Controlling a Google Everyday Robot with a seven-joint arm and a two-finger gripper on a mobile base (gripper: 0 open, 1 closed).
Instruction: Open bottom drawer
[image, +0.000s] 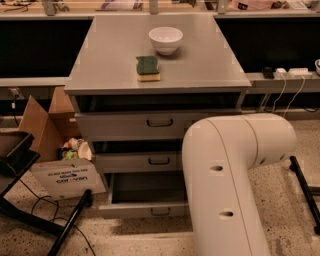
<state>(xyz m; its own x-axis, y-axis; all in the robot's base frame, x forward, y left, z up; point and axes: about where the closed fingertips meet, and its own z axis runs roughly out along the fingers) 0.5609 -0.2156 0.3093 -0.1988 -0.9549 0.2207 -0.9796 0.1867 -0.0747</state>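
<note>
The bottom drawer (142, 208) of the grey metal cabinet (160, 75) is pulled out towards me. Its plain grey tray (147, 187) shows inside and holds nothing that I can see. Its small dark bar handle (161, 212) sits on the slim front panel. The mid-sized drawer (140, 162) and the top drawer (135, 125) above it stand slightly out too. My white arm (235, 175) fills the lower right and covers the right end of the drawers. The gripper is out of view.
A white bowl (165, 39) and a green sponge (148, 68) sit on the cabinet top. An open cardboard box (60, 160) stands left of the cabinet. A black stand with cables (30, 215) is at lower left. A black leg (305, 192) is at right.
</note>
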